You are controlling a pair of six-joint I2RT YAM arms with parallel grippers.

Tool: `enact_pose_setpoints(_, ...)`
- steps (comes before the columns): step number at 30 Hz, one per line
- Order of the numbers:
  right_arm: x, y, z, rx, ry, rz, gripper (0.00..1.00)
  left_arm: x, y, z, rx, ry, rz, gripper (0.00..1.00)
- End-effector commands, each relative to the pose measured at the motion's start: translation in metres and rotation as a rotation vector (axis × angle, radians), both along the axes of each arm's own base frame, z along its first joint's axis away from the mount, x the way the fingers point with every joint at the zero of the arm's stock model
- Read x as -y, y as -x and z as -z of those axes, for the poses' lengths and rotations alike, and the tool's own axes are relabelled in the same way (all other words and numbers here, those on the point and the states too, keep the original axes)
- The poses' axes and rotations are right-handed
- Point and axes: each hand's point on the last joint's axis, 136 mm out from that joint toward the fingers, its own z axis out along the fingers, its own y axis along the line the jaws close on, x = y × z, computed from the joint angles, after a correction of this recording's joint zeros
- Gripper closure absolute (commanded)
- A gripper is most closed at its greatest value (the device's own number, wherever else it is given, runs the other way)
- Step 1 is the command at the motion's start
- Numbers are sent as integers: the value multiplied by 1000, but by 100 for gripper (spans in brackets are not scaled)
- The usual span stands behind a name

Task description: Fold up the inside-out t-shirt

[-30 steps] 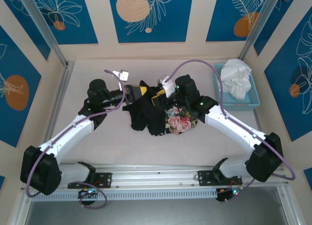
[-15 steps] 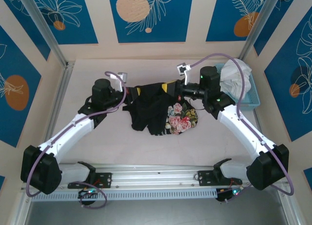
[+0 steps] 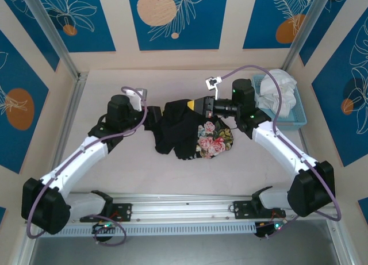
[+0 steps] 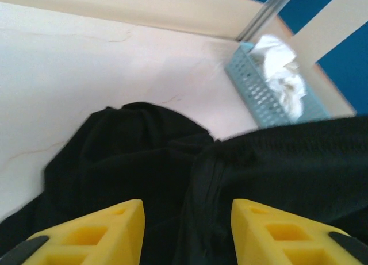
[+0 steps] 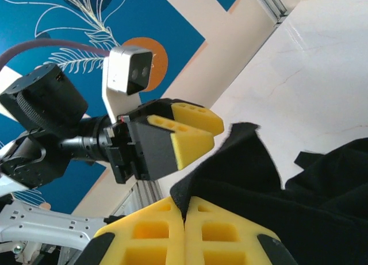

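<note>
The inside-out t-shirt (image 3: 178,133) is a bunched black heap at mid-table, its floral patch (image 3: 214,139) facing up at the right. My right gripper (image 3: 190,104) hangs over the heap's far edge, shut on a black fold of the shirt (image 5: 241,161); in the right wrist view the pads (image 5: 224,230) pinch the cloth edge. My left gripper (image 3: 150,118) is at the heap's left side, open. In the left wrist view its yellow fingers (image 4: 109,230) stand apart over black cloth (image 4: 144,161), gripping nothing. The right wrist view shows the left gripper (image 5: 192,133) just off the held fold.
A light blue basket (image 3: 287,124) holding a white garment (image 3: 279,89) sits at the back right, also seen as the basket (image 4: 259,95) in the left wrist view. Patterned walls enclose the table; a metal rail (image 3: 184,204) runs along the near edge.
My left gripper has opened and let go of the shirt. The right gripper closed on a fold, lifted it back and right, then shifted slightly left; the stretched cloth has slackened.
</note>
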Motion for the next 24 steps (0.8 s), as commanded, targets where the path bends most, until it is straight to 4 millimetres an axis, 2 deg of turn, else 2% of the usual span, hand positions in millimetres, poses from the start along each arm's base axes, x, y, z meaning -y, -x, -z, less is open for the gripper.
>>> enact_pose_setpoints(1, -1, -2, -2, -10, -31, -5, 100, -20, 13, 5, -4, -141, -74, 52)
enact_pose_setpoints(4, -1, -5, 1, -21, -32, 2, 100, -15, 30, 5, -14, -143, -32, 60)
enact_pose_setpoints(8, -3, -6, 3, -19, -36, -5, 100, 20, 48, -1, -37, 3, 130, 66)
enact_pose_setpoints(10, -3, -6, 4, -16, -34, -12, 100, 32, 45, -4, -56, 64, 167, 67)
enact_pose_setpoints(15, -2, -3, 6, -12, -31, -11, 100, 49, 28, -7, -82, 119, 181, 69)
enact_pose_setpoints(20, 0, 0, 6, 2, -31, -4, 100, 53, 16, 13, -172, 83, 148, 69)
enact_pose_setpoints(24, 1, 0, 5, 10, -30, -3, 100, 47, 13, 31, -224, 40, 106, 63)
